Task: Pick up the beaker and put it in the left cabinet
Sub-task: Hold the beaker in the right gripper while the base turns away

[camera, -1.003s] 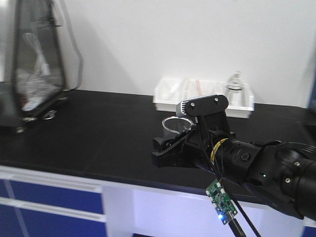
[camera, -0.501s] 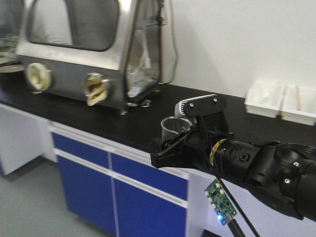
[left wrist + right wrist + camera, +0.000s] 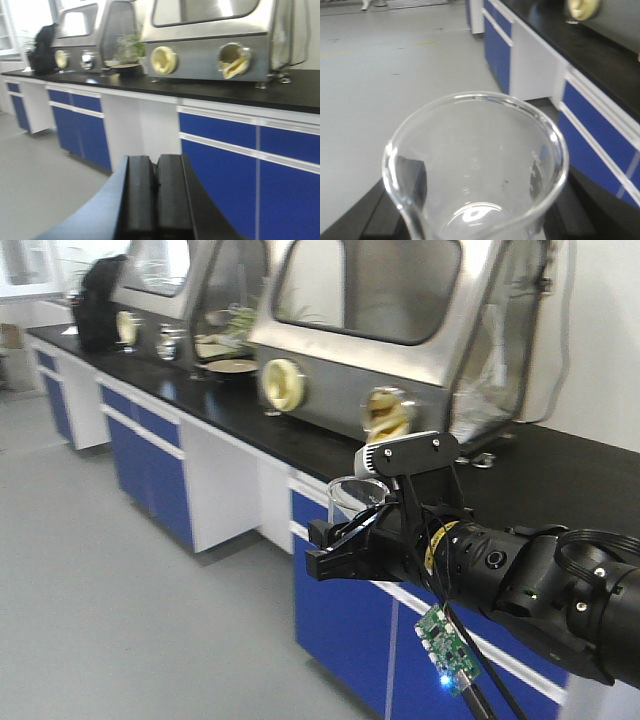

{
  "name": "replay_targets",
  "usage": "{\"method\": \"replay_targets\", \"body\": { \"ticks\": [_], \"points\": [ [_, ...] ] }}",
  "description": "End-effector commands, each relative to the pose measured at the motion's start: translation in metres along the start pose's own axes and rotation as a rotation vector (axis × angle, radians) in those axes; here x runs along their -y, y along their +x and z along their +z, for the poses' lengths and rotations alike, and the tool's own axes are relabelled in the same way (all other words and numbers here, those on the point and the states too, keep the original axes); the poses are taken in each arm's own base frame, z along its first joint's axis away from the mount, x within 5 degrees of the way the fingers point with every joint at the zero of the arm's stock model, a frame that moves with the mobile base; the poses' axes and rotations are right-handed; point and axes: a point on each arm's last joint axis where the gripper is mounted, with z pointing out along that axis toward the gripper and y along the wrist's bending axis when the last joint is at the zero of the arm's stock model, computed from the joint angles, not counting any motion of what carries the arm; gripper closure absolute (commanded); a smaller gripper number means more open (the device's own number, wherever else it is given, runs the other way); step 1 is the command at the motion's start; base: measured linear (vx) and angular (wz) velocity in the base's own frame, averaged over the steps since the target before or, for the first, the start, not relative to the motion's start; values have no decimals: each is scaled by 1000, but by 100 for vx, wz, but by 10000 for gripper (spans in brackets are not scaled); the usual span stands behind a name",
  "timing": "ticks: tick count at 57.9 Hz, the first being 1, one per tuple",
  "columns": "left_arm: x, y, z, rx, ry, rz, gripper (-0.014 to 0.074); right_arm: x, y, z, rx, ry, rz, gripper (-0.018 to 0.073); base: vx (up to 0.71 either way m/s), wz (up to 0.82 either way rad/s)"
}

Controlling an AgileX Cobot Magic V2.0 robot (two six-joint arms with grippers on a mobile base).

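The black right gripper point(image 3: 335, 540) clasps a small clear glass beaker point(image 3: 352, 496) upright. Beyond it stands a steel glove box point(image 3: 380, 335).

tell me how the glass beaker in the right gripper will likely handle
Probably rigid but fragile: the beaker is thin clear glass. Its smooth wall looks slippery, so it could slide in the right gripper. It appears empty, so likely light.

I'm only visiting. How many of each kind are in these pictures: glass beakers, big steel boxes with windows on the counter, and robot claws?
Glass beaker, held by the right claw: 1
Steel boxes with windows: 2, the near box and the far box
Robot claws: 2, the right gripper and the left gripper
Total: 5
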Motion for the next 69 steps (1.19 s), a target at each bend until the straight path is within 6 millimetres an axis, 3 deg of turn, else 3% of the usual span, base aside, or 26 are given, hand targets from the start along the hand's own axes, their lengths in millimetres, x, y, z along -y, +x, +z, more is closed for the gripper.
{"method": "replay_targets", "body": {
  "ticks": [1,69],
  "points": [
    [0,-3,-1,84,-7,-10,595,-3,-29,-15,132,-38,-5,568,6,55],
    [0,-3,-1,84,-7,-10,595,-3,-29,-15,132,-38,-5,568,22,49]
  ]
}}
